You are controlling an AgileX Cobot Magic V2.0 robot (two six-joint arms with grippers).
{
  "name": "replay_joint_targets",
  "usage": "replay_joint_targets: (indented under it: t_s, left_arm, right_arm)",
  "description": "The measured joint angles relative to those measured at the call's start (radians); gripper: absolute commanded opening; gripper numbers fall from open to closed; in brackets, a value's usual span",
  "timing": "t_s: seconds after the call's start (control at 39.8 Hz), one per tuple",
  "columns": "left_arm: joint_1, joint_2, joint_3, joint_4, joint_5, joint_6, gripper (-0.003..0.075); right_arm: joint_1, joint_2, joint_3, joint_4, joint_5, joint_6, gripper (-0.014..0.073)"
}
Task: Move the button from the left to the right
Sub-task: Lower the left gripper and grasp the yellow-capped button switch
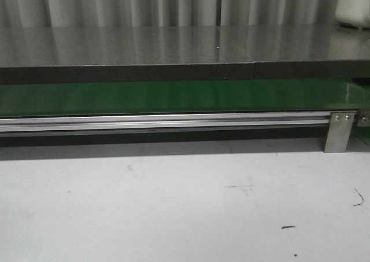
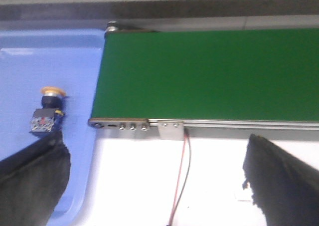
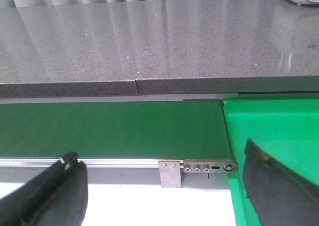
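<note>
The button, an orange-yellow cap on a black blocky body, lies on a blue tray in the left wrist view, beside the end of the green conveyor belt. My left gripper is open and empty over the white table, its fingers wide apart, one just short of the button. My right gripper is open and empty near the belt's other end, beside a green tray. The front view shows no gripper and no button.
The belt runs across the front view on an aluminium rail with a bracket. A grey stone counter lies behind it. A red and black wire trails over the white table.
</note>
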Motion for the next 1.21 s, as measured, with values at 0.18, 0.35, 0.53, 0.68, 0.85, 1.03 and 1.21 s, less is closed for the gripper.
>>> replay_joint_targets:
  t_s: [0.18,0.35,0.53,0.68,0.85,1.03,1.21]
  left_arm:
    - [0.116,0.195,-0.135,0.002,0.029,-0.001,0.0672]
    - [0.213,0.365,-0.233,0.012,0.046,-0.001,0.0672]
    - [0.304,0.497,-0.304,0.027,0.042,-0.001,0.0672]
    - [0.379,0.598,-0.374,0.035,0.034,-0.001,0.0672]
    - [0.411,0.718,-0.452,0.068,0.049,0.020,0.0672]
    - [0.411,0.839,-0.512,0.072,0.082,0.073,0.0672]
    - [0.411,0.933,-0.560,0.064,0.094,0.126,0.0672]
  right_arm:
    - [0.000,0.000,0.000,0.000,0.000,0.000,0.0646]
    - [0.000,0.000,0.000,0.000,0.000,0.000,0.0646]
    - [0.000,0.000,0.000,0.000,0.000,0.000,0.0646]
    - [0.000,0.000,0.000,0.000,0.000,0.000,0.0646]
    - [0.000,0.000,0.000,0.000,0.000,0.000,0.0646]
    - [0.000,0.000,0.000,0.000,0.000,0.000,0.0646]
    - [0.000,0.000,0.000,0.000,0.000,0.000,0.0646]
